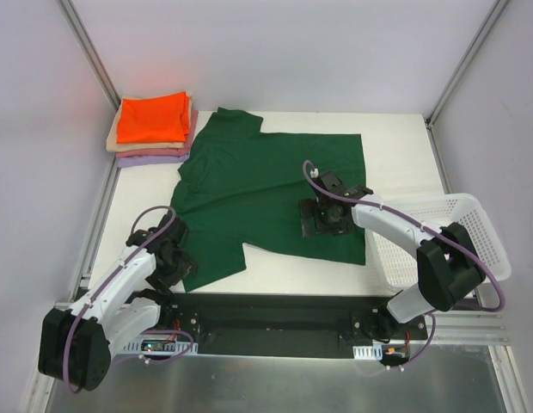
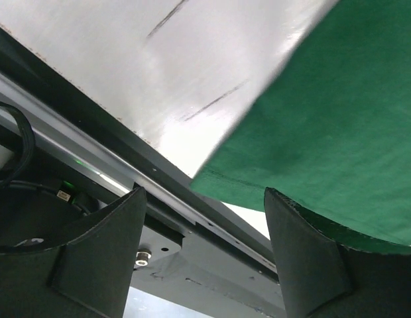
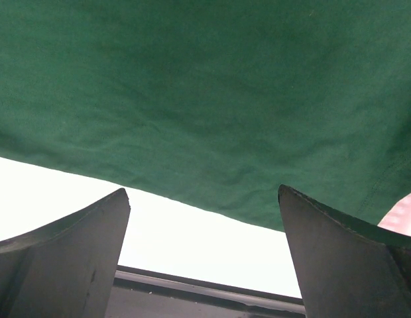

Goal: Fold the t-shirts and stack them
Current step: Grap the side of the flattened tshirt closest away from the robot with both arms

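A large dark green t-shirt (image 1: 258,185) lies spread flat on the white table (image 1: 395,146). At the back left is a stack of folded shirts: bright orange (image 1: 152,119) on top, then beige (image 1: 120,146), pink (image 1: 150,153) and lavender (image 1: 150,160). My left gripper (image 1: 174,262) is open and empty at the shirt's near left corner. In the left wrist view (image 2: 205,192) the green cloth (image 2: 338,99) lies just past the fingertips. My right gripper (image 1: 322,222) hangs open and empty over the shirt's near right part. In the right wrist view (image 3: 202,192) its hem (image 3: 205,99) lies just ahead.
A white plastic mesh basket (image 1: 473,232) stands at the table's right edge, beside my right arm. A black base rail (image 1: 275,314) runs along the near edge. Grey enclosure walls and metal posts (image 1: 90,52) surround the table.
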Controlling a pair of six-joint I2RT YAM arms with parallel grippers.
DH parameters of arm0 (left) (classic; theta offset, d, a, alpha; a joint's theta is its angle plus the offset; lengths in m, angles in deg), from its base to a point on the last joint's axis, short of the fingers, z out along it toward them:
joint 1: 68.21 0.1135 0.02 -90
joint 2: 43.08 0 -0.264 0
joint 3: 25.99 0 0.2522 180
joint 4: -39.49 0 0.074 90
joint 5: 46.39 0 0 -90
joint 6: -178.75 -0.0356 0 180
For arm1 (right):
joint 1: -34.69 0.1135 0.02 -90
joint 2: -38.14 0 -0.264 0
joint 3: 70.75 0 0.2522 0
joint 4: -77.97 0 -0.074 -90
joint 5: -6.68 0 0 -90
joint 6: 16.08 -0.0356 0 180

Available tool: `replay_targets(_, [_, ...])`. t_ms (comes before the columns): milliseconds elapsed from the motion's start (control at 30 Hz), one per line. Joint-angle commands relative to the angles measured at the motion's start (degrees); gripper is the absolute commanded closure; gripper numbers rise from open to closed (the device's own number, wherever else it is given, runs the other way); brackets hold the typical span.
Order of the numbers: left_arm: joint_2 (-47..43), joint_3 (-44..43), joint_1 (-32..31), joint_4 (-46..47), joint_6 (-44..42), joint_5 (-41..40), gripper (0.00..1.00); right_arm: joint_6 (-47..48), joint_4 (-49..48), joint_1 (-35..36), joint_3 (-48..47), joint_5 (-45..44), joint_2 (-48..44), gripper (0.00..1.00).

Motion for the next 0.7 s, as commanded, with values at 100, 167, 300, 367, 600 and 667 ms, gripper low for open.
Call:
replay_targets(100, [5.8, 1.1, -1.1, -1.2, 1.1, 1.0, 0.37, 0.6, 0.0, 0.2, 1.3, -1.0, -2.4, 0.04])
replay_targets(167, [7.1, 1.4, -1.3, 0.5, 1.2, 1.9, 0.41, 0.6, -0.1, 0.1, 1.7, -1.0, -2.4, 0.04])
replay_targets(300, [8.5, 2.6, -1.9, 5.2, 0.9, 4.4, 0.42, 1.0, -0.4, 0.1, 2.5, -1.0, -2.7, 0.04])
replay_targets(367, [8.8, 3.0, -2.0, 6.0, 1.3, 3.6, 0.45, 1.0, -0.8, 0.1, 2.8, -1.0, -2.9, 0.04])
replay_targets(600, [10.1, 2.8, -2.3, 9.0, 3.3, 1.8, 0.58, 0.6, -1.0, 0.1, 3.7, -1.3, -3.0, 0.04])
replay_targets(667, [10.8, 2.4, -2.4, 9.0, 3.5, 1.3, 0.60, 0.5, -1.1, 0.0, 3.8, -1.6, -3.1, 0.04])
